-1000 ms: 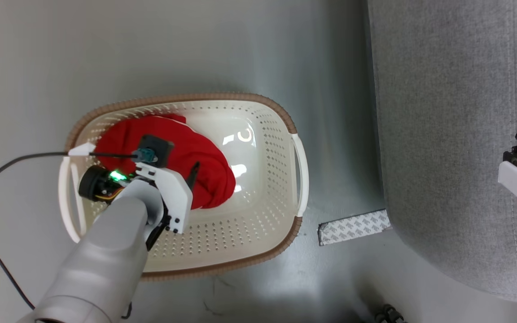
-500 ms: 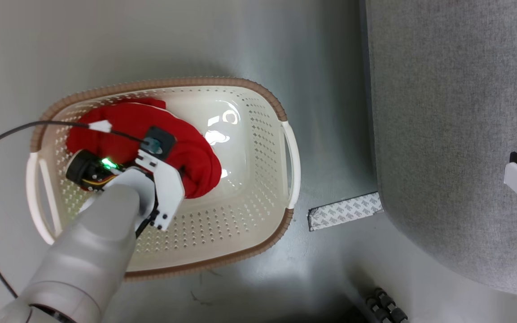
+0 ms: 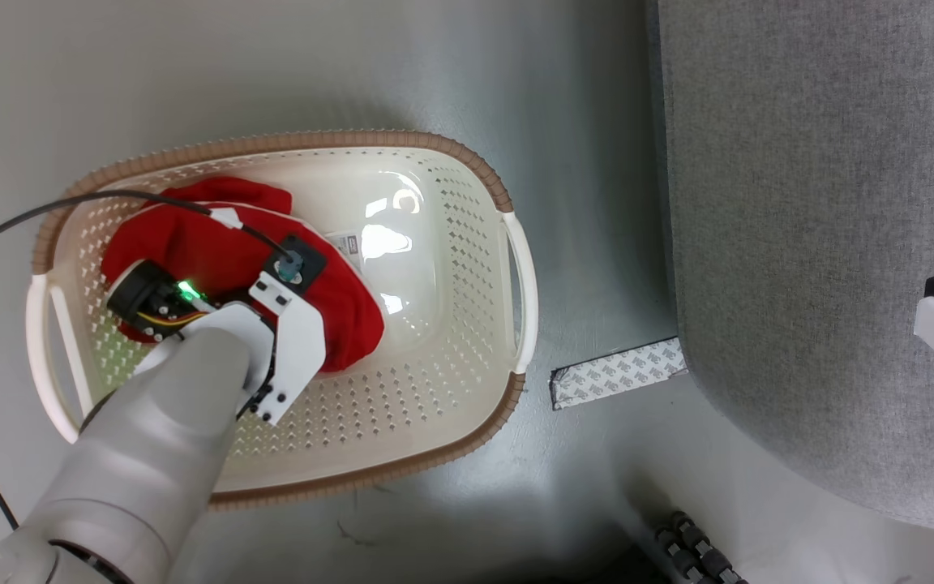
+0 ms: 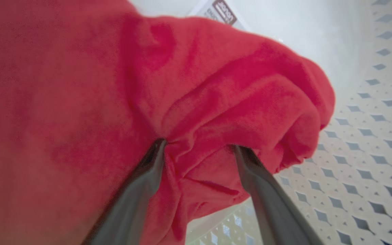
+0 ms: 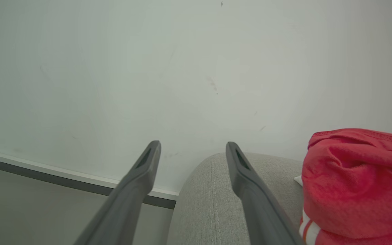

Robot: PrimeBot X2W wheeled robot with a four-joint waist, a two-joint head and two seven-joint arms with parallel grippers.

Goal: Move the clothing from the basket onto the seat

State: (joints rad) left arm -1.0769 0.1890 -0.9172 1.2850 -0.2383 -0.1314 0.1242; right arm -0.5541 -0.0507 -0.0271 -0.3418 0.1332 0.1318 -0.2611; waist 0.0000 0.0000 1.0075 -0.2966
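- one red clothing (image 3: 191, 251) heap is seen in the basket (image 3: 467, 341), against its left wall; a second red piece (image 5: 359, 183), white-striped, is given by the right wrist view, lying on the seat (image 5: 209, 197)
- left gripper (image 4: 199, 145): fingers held apart, tips sunk in the fabric, a fold bunched between, not pinched; the head view has them hidden under the wrist
- right gripper (image 5: 192, 145): fingers apart, nothing held
- basket's right half lies bare; one tape strip (image 3: 617, 375) is seen on the floor between basket and seat
- counted: two red heaps, one basket, one seat

Glossy grey floor (image 3: 434, 65), patterned tape strip (image 3: 617, 377), pale scuffed wall (image 5: 182, 68), white-and-dark baseboard (image 5: 46, 173)
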